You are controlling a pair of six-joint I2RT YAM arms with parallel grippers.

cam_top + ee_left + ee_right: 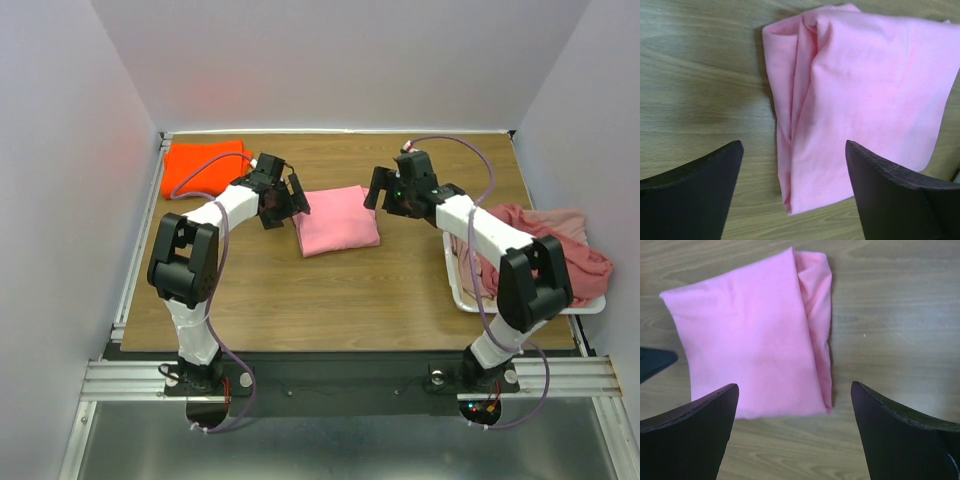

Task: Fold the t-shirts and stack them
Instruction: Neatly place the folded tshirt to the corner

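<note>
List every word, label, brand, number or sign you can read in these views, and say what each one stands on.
No text can be read in any view.
Folded pink t-shirt: plain cloth, no print or tag showing.
Orange t-shirt: plain, nothing printed.
Heaped shirts in the white tray: no print visible.
Left arm and right arm: no legible marking.
</note>
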